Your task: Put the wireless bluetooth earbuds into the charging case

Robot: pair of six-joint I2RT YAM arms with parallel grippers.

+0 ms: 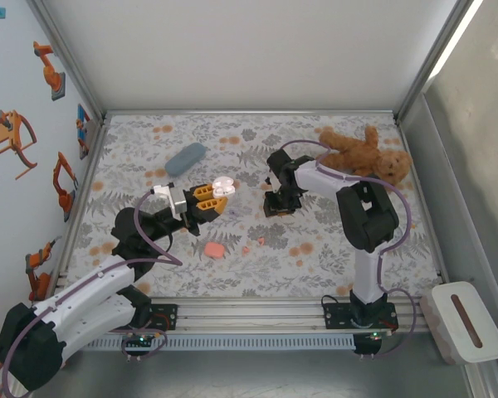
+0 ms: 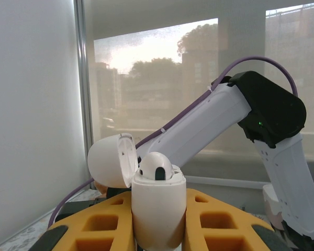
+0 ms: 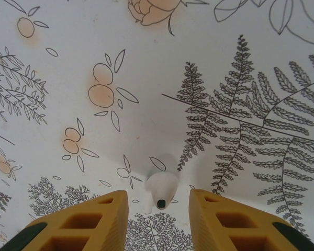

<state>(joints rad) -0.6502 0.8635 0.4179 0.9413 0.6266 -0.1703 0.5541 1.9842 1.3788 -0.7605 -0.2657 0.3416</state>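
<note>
Now, nearest the arm bases, the pink case point(image 1: 213, 249) lies on the floral cloth point(image 1: 340, 249). Two pink buds point(image 1: 261, 240) lie loose just to its right, apart from it. A touch further out, the right gripper point(image 1: 275, 206) points straight down at the cloth. Its yellow fingers point(image 3: 94, 222) stand narrowly parted, one on either side of a white bud point(image 3: 161, 188) lying on the cloth, and neither finger touches it. Over to the left, the left gripper point(image 1: 218, 196) is tipped upward and clamped tight on the white case point(image 2: 158, 214), holding it upright. The lid point(image 2: 111, 159) stands open to one side. A second white bud point(image 2: 156, 167) sits in the top of the case, one dark spot showing on it. Further back, a blue case point(image 1: 186, 157) lies on the cloth. And at the far right corner a teddy bear point(image 1: 367, 153) sprawls by the wall.
</note>
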